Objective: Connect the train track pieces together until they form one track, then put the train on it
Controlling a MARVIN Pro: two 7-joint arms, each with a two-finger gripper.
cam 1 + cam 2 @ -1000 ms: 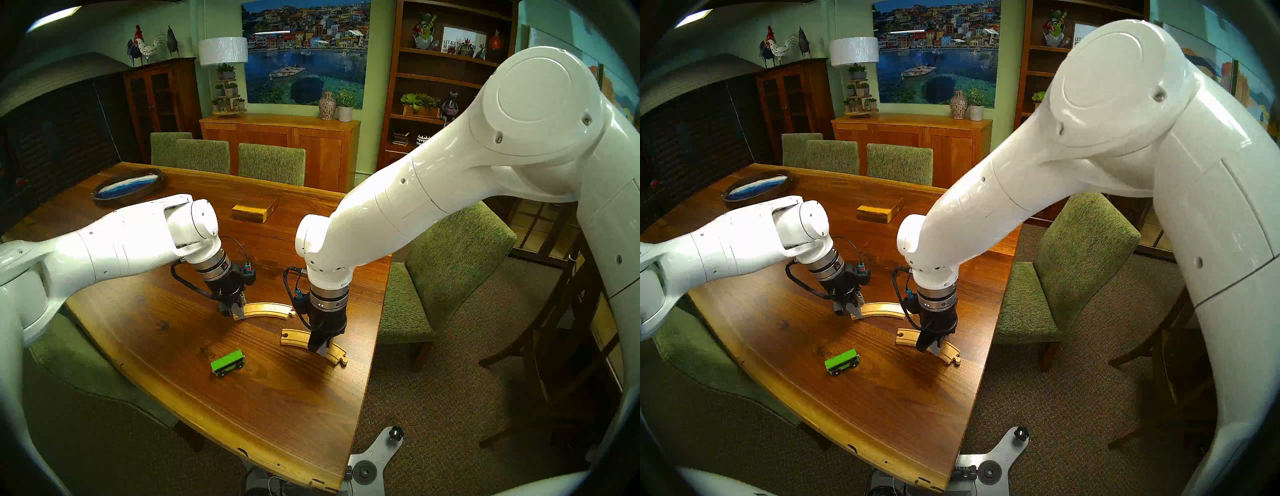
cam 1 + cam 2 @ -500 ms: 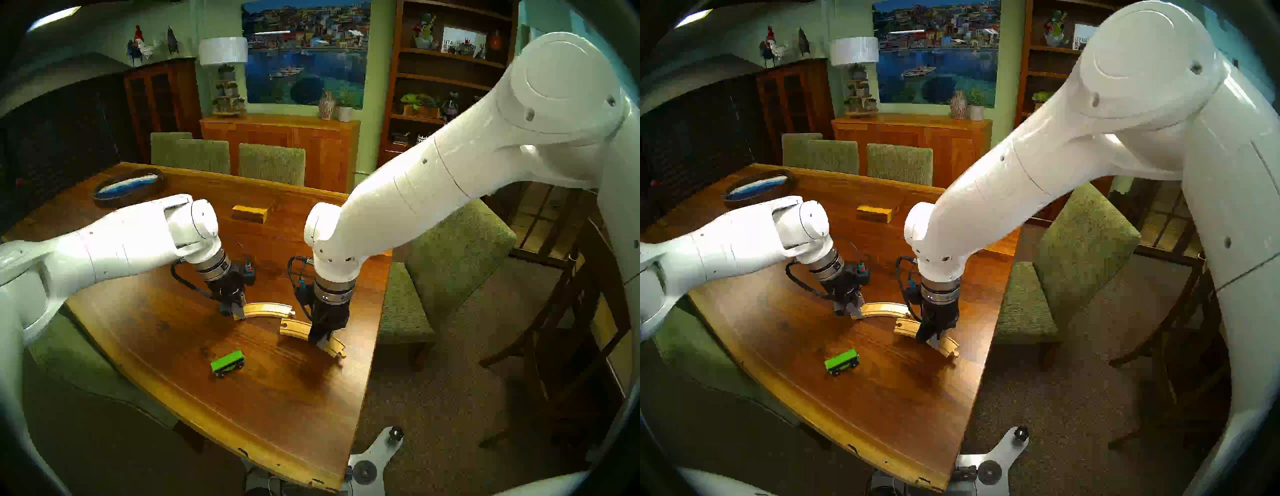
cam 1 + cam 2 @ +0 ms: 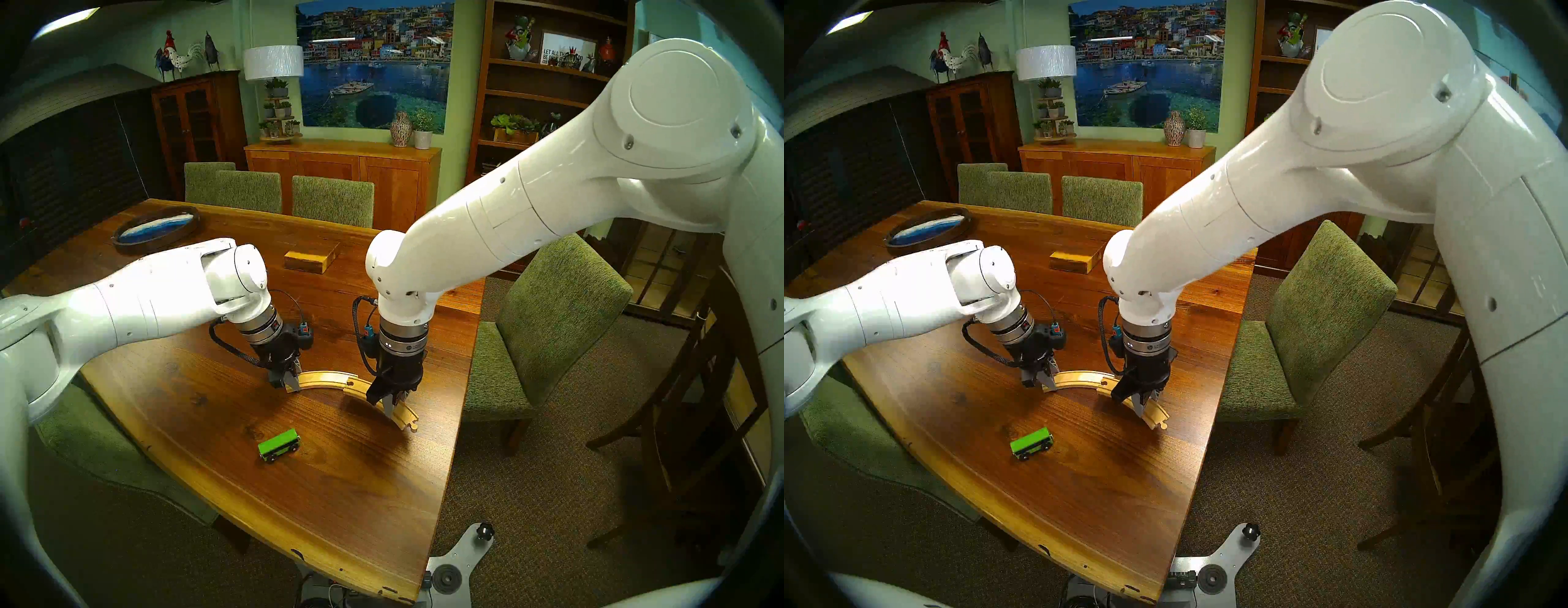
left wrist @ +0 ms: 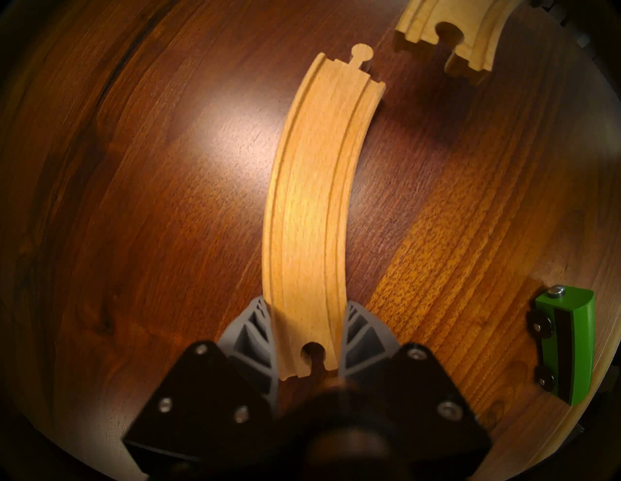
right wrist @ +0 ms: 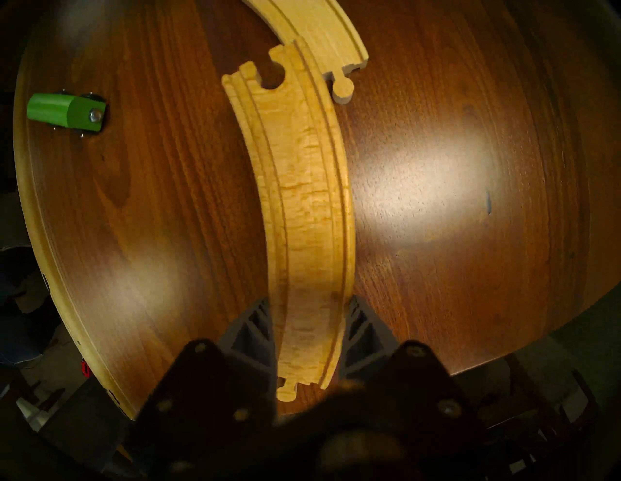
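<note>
Of two curved pale wooden track pieces, the left lies on the brown table (image 3: 203, 382) and the right is held just above it. My left gripper (image 3: 288, 384) (image 4: 307, 304) is shut on the hole end of the left piece (image 3: 326, 377) (image 4: 309, 201), which lies flat. My right gripper (image 3: 390, 405) (image 5: 307, 302) is shut on the right piece (image 3: 359, 390) (image 5: 309, 201) near its peg end. That piece's hole end sits just beside the left piece's peg (image 5: 342, 89) and partly over the left piece's end (image 5: 319, 27); the two are not joined. The green train (image 3: 279, 444) (image 3: 1032, 443) stands alone toward the near edge.
A rectangular wooden block (image 3: 312, 257) lies farther back and an oval tray (image 3: 157, 229) sits at the far left. Green chairs (image 3: 551, 322) surround the table. The table's right edge (image 3: 456, 424) runs close to the right piece.
My right gripper has lifted its track piece a little, turning it so that its hole end now is partly over the left piece's peg end. The left arm and the train stayed put.
</note>
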